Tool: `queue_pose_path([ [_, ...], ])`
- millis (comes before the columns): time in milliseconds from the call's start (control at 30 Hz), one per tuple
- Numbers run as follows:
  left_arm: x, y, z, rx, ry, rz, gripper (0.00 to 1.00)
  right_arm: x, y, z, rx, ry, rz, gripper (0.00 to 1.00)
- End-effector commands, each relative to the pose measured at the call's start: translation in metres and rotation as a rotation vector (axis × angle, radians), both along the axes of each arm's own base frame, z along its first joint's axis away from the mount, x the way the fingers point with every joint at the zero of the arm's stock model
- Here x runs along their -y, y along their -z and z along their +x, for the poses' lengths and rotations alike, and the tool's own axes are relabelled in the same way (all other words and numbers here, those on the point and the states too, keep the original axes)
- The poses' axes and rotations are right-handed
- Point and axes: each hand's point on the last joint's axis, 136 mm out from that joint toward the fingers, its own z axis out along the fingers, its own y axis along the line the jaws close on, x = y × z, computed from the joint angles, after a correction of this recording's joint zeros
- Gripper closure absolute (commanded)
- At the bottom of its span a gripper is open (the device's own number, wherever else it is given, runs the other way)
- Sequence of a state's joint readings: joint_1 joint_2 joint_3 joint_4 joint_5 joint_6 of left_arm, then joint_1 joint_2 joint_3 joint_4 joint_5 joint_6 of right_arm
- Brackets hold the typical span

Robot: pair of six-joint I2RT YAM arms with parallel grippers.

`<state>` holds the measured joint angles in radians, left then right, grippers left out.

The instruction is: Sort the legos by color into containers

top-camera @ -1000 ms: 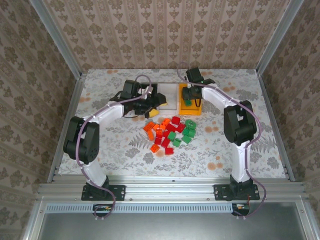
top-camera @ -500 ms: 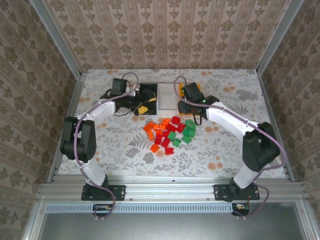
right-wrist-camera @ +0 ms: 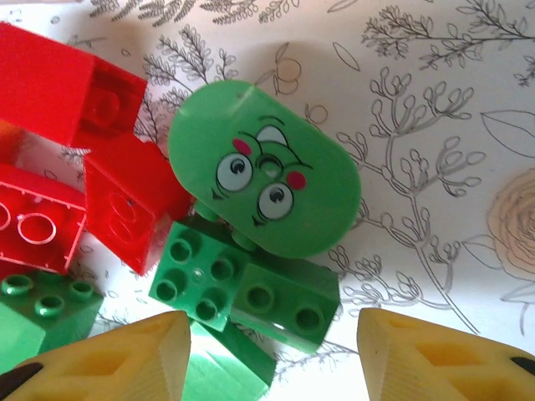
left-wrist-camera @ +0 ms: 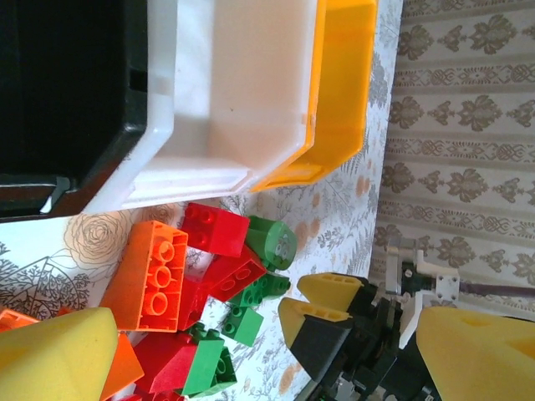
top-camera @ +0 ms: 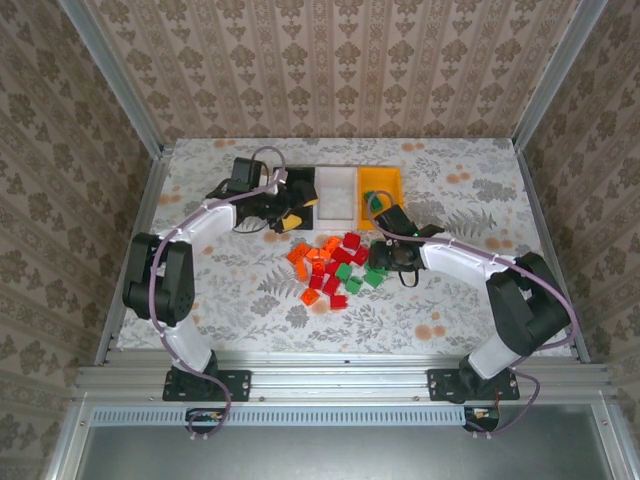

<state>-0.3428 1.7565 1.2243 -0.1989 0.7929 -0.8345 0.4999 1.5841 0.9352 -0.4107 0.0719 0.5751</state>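
Top view: three bins stand in a row, side walls touching, near the middle of the far edge of the tabletop (top-camera: pixel 220 290). The black bin (top-camera: pixel 300 178) is on the left, the white bin (top-camera: pixel 337 190) in the middle and the yellow bin (top-camera: pixel 383 178) on the right. The pile of bricks (top-camera: pixel 330 265), red, orange and green mixed, sits at the tabletop centre, just on the near side of the bins. The left gripper (top-camera: pixel 303 212) is over the near end of the black bin. The right gripper (top-camera: pixel 376 258) is low at the right edge of the pile, by the green bricks; its grip is unreadable from here.

Left wrist view: the left gripper (left-wrist-camera: pixel 267 334) has its yellow fingers (left-wrist-camera: pixel 50 355) far apart at the bottom corners with nothing between them, so it is released. The black bin (left-wrist-camera: pixel 67 83), white bin (left-wrist-camera: pixel 251 100) and yellow bin (left-wrist-camera: pixel 343 100) run across the top. Below them on the cloth lie an orange brick (left-wrist-camera: pixel 150 276), a red brick (left-wrist-camera: pixel 216 230) against it and a green round piece (left-wrist-camera: pixel 272 242) beside the red one. The right gripper (left-wrist-camera: pixel 322 305) shows at bottom centre, fingers parted, just beside small green bricks.

Right wrist view: the right gripper (right-wrist-camera: pixel 276 359) has its fingers (right-wrist-camera: pixel 117 359) spread at the bottom corners, released and grasping nothing. A green oval piece with a face (right-wrist-camera: pixel 263 180) lies flat at centre. A square green brick (right-wrist-camera: pixel 201 280) and a long green brick (right-wrist-camera: pixel 284 305) sit just under it, in line with the gap and touching neither finger. Red bricks (right-wrist-camera: pixel 63 92) crowd the left side.
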Motion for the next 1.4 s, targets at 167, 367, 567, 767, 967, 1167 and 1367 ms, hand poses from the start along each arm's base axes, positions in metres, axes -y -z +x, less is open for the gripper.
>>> queue_pose_path([
  [167,0.003,-0.021,-0.003,0.037,0.021,-0.024,0.0,0.004,0.009,0.015,0.001,0.063,-0.009,0.48],
  [367,0.004,-0.022,-0.004,0.037,0.025,-0.028,0.0,0.018,0.025,0.008,-0.024,0.088,-0.04,0.56],
  [567,0.007,-0.021,-0.005,0.034,0.031,-0.031,0.0,0.032,0.021,-0.004,-0.011,0.096,-0.054,0.62],
  [767,0.01,-0.02,-0.008,0.035,0.043,-0.031,0.0,0.032,0.027,-0.003,-0.027,0.095,-0.057,0.5],
  [967,0.01,-0.02,-0.008,0.036,0.044,-0.029,0.0,0.028,0.019,0.003,-0.003,0.094,-0.044,0.49],
  [1167,0.011,-0.021,-0.008,0.037,0.046,-0.031,0.0,0.026,0.032,0.002,-0.025,0.096,-0.047,0.49],
  [1367,0.011,-0.02,-0.008,0.035,0.046,-0.03,0.0,0.031,0.04,0.001,-0.031,0.091,-0.09,0.57],
])
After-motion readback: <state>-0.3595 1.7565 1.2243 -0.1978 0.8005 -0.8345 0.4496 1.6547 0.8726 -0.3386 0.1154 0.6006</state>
